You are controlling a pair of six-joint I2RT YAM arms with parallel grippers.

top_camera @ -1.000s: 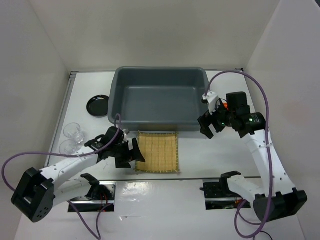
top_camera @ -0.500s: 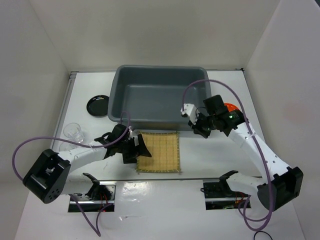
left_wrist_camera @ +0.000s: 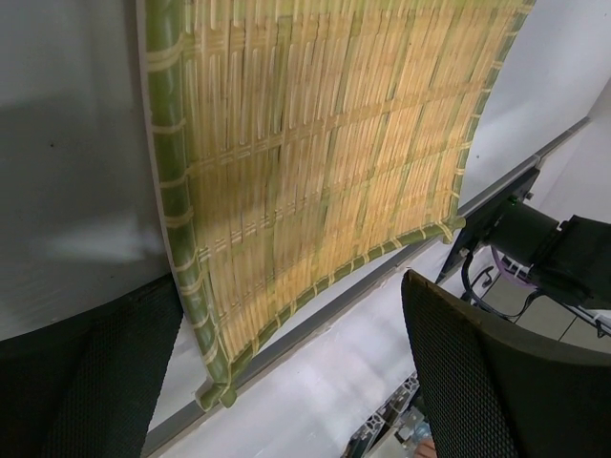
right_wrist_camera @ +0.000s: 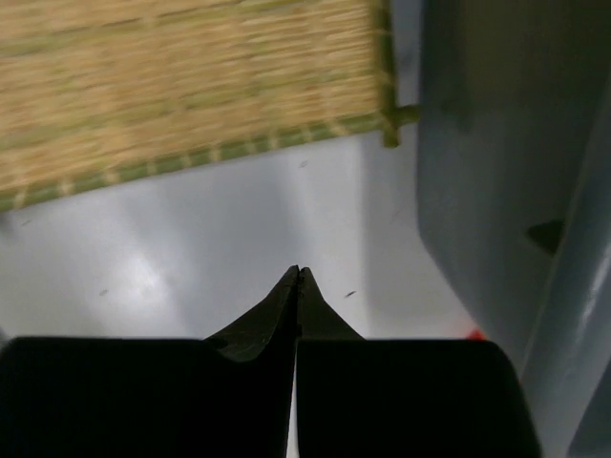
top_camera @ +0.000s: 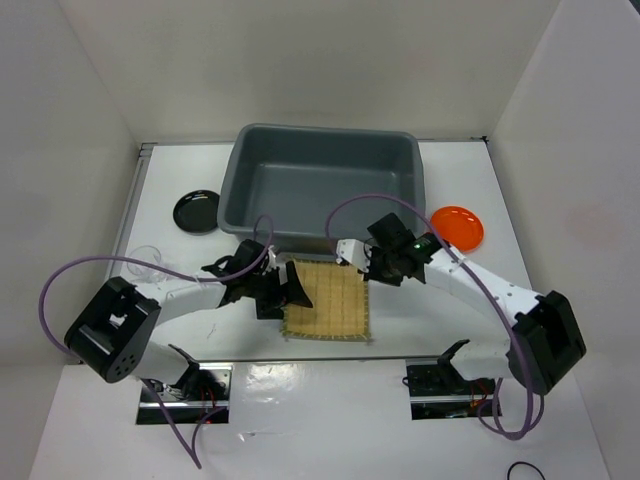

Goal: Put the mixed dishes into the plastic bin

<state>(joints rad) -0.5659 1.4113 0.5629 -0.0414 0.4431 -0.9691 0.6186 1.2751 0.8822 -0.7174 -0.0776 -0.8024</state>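
The mat (top_camera: pixel 325 300) is laid flat on the table (top_camera: pixel 440 330), just before the bin (top_camera: pixel 320 180). Its left edge is straddled by the left hand (top_camera: pixel 288 295), fingers spread. The right hand (top_camera: pixel 358 265), pinched shut and empty, is poised beside the far right corner. The left hand is judged better placed.

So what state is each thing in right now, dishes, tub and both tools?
Large grey plastic bin: empty.
Tan square woven bamboo mat: lying on table, outside bin.
Small orange round plate: on table, outside bin.
Small black round plate: on table, outside bin.
Clear glass cup: on table, partly hidden.
Left tool: open over mat.
Right tool: shut, empty.
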